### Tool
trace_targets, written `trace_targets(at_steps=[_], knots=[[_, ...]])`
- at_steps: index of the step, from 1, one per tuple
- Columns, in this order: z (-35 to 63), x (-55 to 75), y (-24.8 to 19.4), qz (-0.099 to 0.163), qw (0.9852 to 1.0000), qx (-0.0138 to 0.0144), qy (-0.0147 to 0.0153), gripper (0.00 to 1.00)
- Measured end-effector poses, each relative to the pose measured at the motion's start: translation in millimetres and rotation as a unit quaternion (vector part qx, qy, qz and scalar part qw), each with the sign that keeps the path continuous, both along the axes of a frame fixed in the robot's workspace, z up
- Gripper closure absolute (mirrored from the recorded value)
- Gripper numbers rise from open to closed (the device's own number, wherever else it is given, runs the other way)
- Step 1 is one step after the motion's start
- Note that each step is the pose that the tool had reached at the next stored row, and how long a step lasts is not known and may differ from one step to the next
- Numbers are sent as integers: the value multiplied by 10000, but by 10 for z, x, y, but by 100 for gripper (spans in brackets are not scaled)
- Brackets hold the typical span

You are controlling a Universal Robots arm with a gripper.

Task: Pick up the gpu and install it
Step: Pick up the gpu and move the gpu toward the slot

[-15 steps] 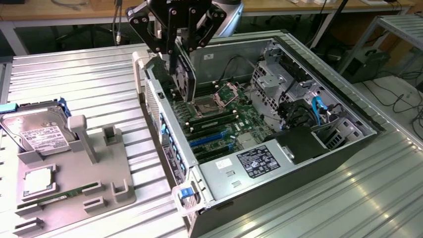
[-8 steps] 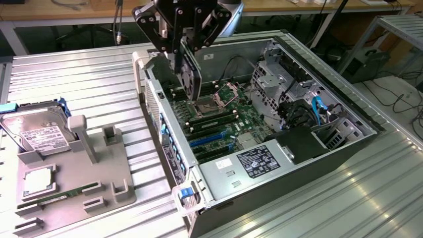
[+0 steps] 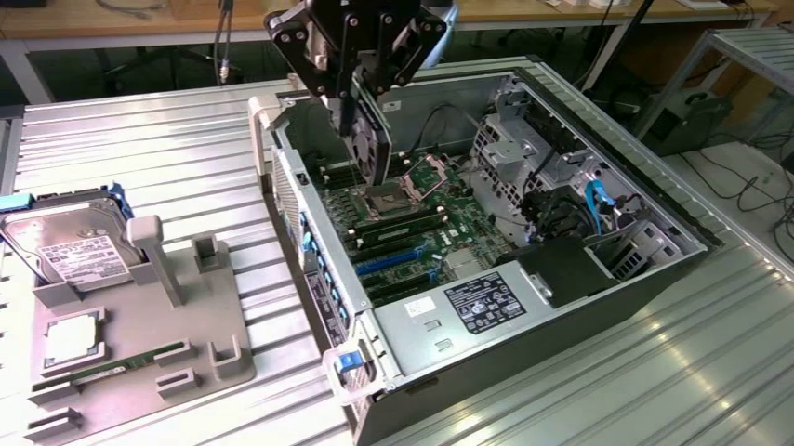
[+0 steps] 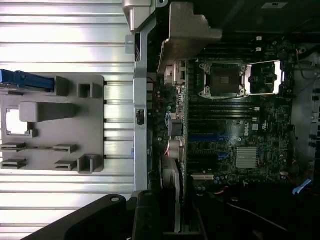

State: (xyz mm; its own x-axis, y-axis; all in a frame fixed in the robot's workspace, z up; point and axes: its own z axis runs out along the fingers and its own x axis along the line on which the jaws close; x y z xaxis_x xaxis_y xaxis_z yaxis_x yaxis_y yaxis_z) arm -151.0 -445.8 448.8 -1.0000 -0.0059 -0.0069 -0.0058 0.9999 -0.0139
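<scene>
The gpu (image 3: 372, 144) hangs upright on edge, a thin dark card, with my gripper (image 3: 360, 88) shut on its upper part. It hovers over the back left of the open computer case (image 3: 645, 279), above the motherboard (image 3: 434, 232) and clear of the blue slots (image 3: 390, 260). In the wrist view the gpu (image 4: 176, 185) is seen edge-on, its silver bracket (image 4: 186, 35) by the case's rear wall, and the gripper (image 4: 172, 222) holds it over the board's slot area (image 4: 210, 145).
A grey fixture tray (image 3: 218, 367) lies at the exterior view's left, holding a hard drive (image 3: 69, 246), a CPU (image 3: 72, 339) and a RAM stick (image 3: 112, 367). The CPU socket (image 3: 390, 200) stands open. Cables and a drive cage (image 3: 583, 214) fill the case's right side.
</scene>
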Motion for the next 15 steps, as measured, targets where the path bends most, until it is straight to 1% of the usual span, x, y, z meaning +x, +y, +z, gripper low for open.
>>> trace_targets(at_steps=[15], knots=[[0, 192, 0, 0, 10000, 0, 0, 72]])
